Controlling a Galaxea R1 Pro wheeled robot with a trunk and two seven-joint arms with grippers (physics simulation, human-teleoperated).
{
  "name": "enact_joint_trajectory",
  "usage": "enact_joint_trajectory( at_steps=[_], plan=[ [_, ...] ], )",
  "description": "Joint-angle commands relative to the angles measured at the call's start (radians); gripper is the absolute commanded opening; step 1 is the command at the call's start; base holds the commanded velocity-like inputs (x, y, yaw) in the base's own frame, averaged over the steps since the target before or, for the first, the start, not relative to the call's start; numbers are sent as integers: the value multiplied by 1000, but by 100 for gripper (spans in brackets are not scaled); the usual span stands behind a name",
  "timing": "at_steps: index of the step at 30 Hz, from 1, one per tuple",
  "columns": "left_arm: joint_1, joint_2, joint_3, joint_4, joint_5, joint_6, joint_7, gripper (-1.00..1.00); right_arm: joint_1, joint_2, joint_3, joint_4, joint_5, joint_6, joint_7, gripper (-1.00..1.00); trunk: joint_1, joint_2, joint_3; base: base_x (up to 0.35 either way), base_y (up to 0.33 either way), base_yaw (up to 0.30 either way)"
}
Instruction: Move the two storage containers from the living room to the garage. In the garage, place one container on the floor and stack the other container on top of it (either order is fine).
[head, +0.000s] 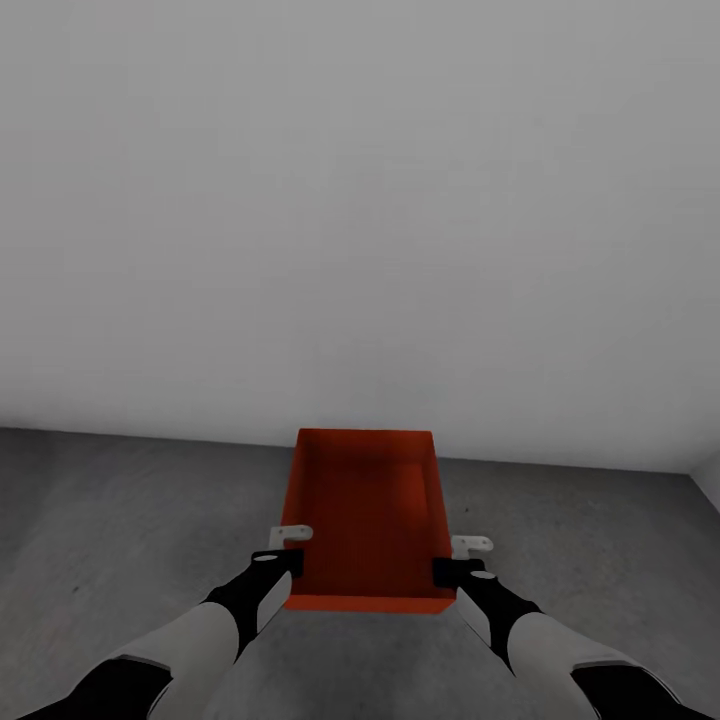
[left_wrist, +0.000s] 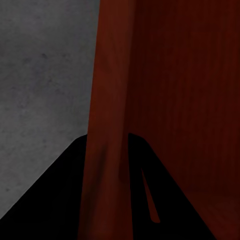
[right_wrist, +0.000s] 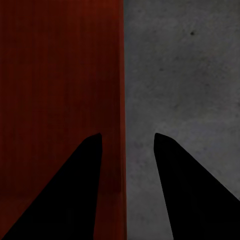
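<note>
Over the garage floor (head: 110, 520), the bin (head: 365, 520) hangs between both grippers: left (head: 283, 560) pinching its wall, right (head: 452, 568) straddling its wall, seemingly slack. Lower it level, releasing together.

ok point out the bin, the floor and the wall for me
bin (head: 365, 520), head view, inside bottom.
floor (head: 120, 520), head view, bare concrete left of the bin.
wall (head: 360, 200), head view, plain pale middle.

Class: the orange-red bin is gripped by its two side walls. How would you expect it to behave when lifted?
The storage container looks empty, so probably light. Its walls are thin, so they may flex where the left gripper and right gripper pinch them. It seems unlikely to tip.
</note>
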Motion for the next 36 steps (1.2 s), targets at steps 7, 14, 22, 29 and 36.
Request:
enact_joint_trajectory(
  at_steps=[7,14,22,29,36],
  plan=[
    [-1,8,27,-11,-16,5,7,-100,0,-5,-4,3,-9,0,-7,-100,27,-50,-23,0,0,0],
    [-1,8,27,-11,-16,5,7,-100,0,-4,-4,3,-9,0,-8,-100,54,-99,-45,0,0,0],
    [-1,8,27,-10,-16,5,7,-100,0,-5,-5,3,-9,-1,-8,-100,84,-155,-70,0,0,0],
    [-1,8,27,-10,-15,5,7,-100,0,-4,-4,3,-9,-1,-9,-100,111,-204,-92,0,0,0],
    [-1,8,27,-10,-16,5,7,-100,0,-4,-4,3,-9,0,-9,-100,138,-253,-114,0,0,0]
  ],
)
